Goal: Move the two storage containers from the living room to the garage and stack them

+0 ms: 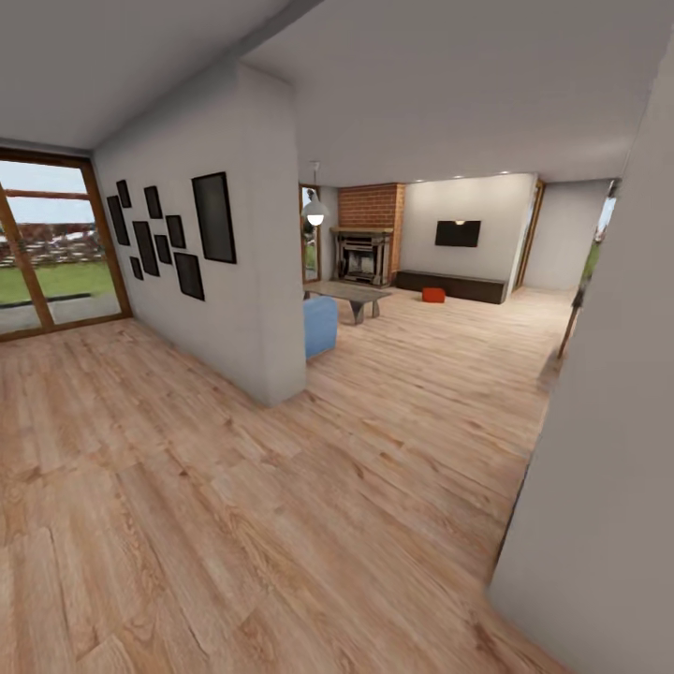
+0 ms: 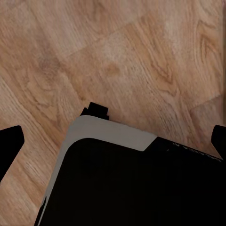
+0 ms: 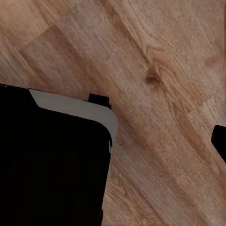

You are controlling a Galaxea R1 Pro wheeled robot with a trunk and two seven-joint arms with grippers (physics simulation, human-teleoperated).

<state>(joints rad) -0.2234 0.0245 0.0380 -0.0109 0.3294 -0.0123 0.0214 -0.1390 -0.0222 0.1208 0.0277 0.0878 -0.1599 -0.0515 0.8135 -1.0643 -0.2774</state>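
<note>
I stand in a hallway looking into the living room (image 1: 449,323) at the far end. One small orange-red storage container (image 1: 432,295) sits there on the wood planks, in front of the low dark TV bench (image 1: 449,285). The garage and its floor are out of view. In the left wrist view my left gripper (image 2: 113,141) hangs open over the planks, with a dark fingertip at each picture edge and nothing held. In the right wrist view my right gripper (image 3: 113,141) is spread just as wide, one fingertip (image 3: 220,141) showing at the edge.
A white partition wall (image 1: 253,281) with black picture frames stands left of my path, with a blue sofa end (image 1: 319,326) and a coffee table (image 1: 354,295) behind it. A grey wall (image 1: 599,449) crowds the right. Glass doors (image 1: 56,253) lie far left. My dark base (image 2: 132,183) shows below both wrists.
</note>
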